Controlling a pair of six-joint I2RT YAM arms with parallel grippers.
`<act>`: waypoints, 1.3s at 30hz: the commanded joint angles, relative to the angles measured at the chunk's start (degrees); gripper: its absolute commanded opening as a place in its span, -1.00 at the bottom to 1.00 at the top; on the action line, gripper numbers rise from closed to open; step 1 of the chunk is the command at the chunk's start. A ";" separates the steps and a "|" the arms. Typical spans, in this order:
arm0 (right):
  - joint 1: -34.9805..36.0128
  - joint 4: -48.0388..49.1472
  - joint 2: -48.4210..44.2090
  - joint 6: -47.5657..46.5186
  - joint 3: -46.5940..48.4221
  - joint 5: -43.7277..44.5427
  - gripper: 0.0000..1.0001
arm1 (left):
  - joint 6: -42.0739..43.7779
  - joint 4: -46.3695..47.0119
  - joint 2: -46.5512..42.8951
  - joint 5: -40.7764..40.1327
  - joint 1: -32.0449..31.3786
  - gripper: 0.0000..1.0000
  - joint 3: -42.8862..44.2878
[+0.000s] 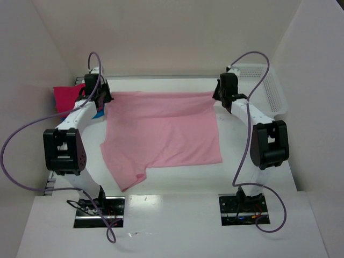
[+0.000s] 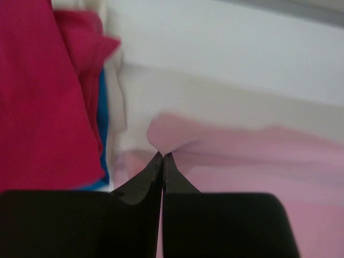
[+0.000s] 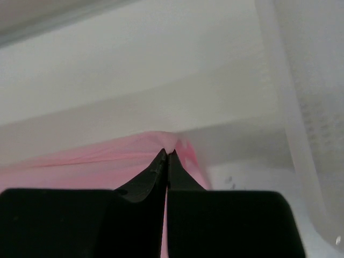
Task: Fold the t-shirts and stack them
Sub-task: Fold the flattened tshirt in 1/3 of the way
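Note:
A light pink t-shirt (image 1: 161, 134) lies spread over the middle of the table, its far edge stretched between the two arms. My left gripper (image 1: 103, 99) is shut on the shirt's far left corner (image 2: 161, 137). My right gripper (image 1: 221, 95) is shut on the far right corner (image 3: 171, 142). In both wrist views the jaws stand pressed together with pink cloth pinched at their tips. A folded magenta t-shirt (image 1: 69, 97) lies at the far left, with a bright blue one (image 2: 103, 118) under it.
A white mesh basket (image 1: 266, 86) stands at the far right, its wall (image 3: 301, 107) close beside my right gripper. White enclosure walls surround the table on three sides. A sleeve of the pink shirt (image 1: 129, 180) reaches toward the near edge.

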 commanded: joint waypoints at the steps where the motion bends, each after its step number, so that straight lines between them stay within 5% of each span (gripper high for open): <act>1: -0.27 -0.03 -3.23 2.17 -7.77 -1.83 -1.00 | -2.93 -3.37 -7.09 1.62 1.37 -1.00 -7.01; 17: -0.27 -1.52 -2.53 4.47 -12.52 -2.37 -1.00 | -3.99 -8.07 -13.69 3.91 1.37 -1.00 -16.96; 19: -0.27 -1.90 -2.53 4.47 -12.52 -2.81 -0.97 | -4.49 -10.06 -12.68 3.91 1.37 -0.76 -16.52; 22: -0.27 -2.40 -2.00 4.47 -11.55 -3.51 -0.69 | -5.53 -11.82 -11.67 1.62 1.37 -0.19 -15.47; 29: -0.27 -3.37 -7.48 2.80 -9.43 -5.53 0.07 | -6.45 -10.06 -14.48 5.45 1.37 0.36 -12.83; 39: -0.27 -3.49 -7.73 0.07 -3.56 -11.59 0.60 | -1.27 -10.06 -5.69 15.66 1.37 0.51 -7.09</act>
